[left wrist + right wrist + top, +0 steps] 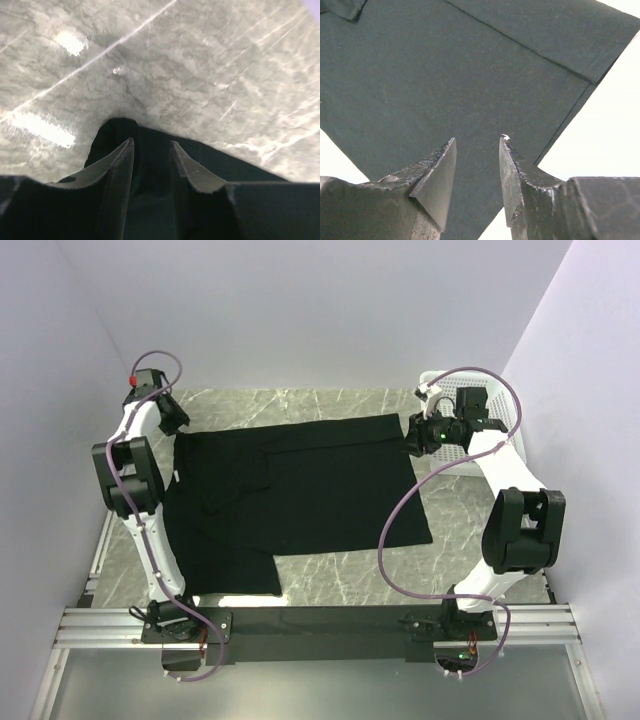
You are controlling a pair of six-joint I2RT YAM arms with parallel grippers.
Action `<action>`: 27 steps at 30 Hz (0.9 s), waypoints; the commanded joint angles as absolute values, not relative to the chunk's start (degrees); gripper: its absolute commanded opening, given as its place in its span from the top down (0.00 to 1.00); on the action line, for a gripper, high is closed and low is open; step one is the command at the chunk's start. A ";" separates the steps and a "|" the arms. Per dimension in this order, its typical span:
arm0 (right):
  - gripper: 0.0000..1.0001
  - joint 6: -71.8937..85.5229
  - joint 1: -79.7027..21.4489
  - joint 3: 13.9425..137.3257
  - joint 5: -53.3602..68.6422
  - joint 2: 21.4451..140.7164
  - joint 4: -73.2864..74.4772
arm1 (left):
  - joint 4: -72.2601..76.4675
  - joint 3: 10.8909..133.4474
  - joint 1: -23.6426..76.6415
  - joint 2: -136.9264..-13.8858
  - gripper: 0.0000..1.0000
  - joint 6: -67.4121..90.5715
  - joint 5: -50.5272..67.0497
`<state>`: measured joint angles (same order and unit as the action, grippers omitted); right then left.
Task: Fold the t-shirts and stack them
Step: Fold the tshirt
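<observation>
The table point(330, 585) carries the black t-shirt point(320, 490), spread between both grippers. Its cloth lies beneath the right gripper point(477, 141), which is half open and empty. A corner of the shirt lies below the left gripper's point(151, 142) open fingers; it is not yet pinched.

- The top external view looks steeply down from high at the near side, taking in the whole desk point(335, 583) and the t-shirt point(320, 480).
- The left wrist view sits very close, facing past the left tool point(152, 141) at cloth edge and desk.
- The right wrist view looks down past the right tool point(478, 138), close over cloth.
- All three share the t-shirt.
</observation>
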<state>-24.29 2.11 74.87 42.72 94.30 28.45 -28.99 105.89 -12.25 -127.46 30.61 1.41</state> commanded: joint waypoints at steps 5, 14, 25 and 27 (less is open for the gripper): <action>0.53 -23.82 1.76 77.78 43.15 95.18 27.51 | -36.82 112.05 -9.58 -129.99 0.67 25.75 -9.66; 0.53 -23.47 1.76 78.05 43.16 95.54 27.07 | -40.34 116.63 -7.56 -133.33 0.70 24.00 -16.26; 0.53 -23.20 1.76 79.10 43.33 96.33 26.98 | -41.22 119.00 -6.77 -135.35 0.80 22.15 -17.84; 0.53 -23.12 1.76 79.19 43.33 96.42 26.90 | -41.22 119.18 -6.77 -135.35 0.85 22.24 -18.28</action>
<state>-23.46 2.11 76.34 42.76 96.14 28.21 -40.84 116.40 -7.05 -135.31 23.22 -16.25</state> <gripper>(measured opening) 0.470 0.162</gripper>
